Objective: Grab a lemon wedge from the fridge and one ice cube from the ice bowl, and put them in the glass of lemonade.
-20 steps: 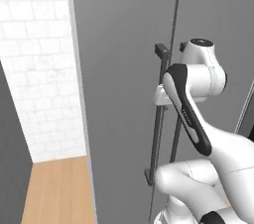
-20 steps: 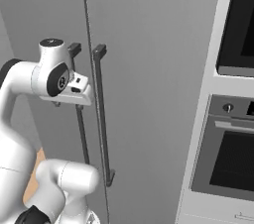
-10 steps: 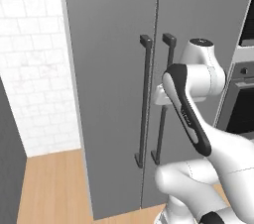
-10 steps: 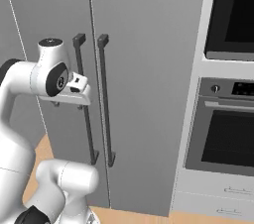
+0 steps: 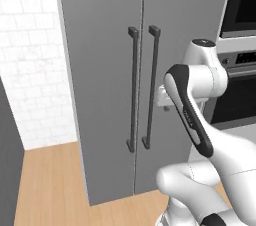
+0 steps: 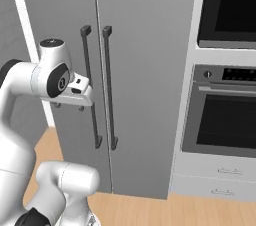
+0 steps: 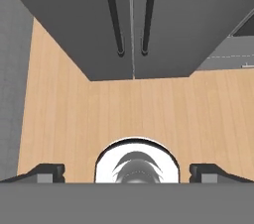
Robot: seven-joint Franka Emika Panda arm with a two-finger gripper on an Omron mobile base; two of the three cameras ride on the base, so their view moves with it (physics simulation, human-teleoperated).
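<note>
Left base view: a kitchen with a wood floor (image 5: 50, 180) and a white brick wall (image 5: 30, 55).
The grey fridge (image 5: 105, 30) stands shut, beside the black oven stack (image 6: 225, 105). I can read no words anywhere. The arm is bent in front of the fridge doors. The gripper (image 7: 127, 172) points down at the floor, its fingertips (image 7: 47, 171) far apart.

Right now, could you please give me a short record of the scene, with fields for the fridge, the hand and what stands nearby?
fridge: both doors shut, two dark bar handles side by side at the centre seam
hand: open, pointing down at the wooden floor, apart from the handles
oven stack: right of the fridge, black-fronted, shut
wall: white brick, left of the fridge
</note>
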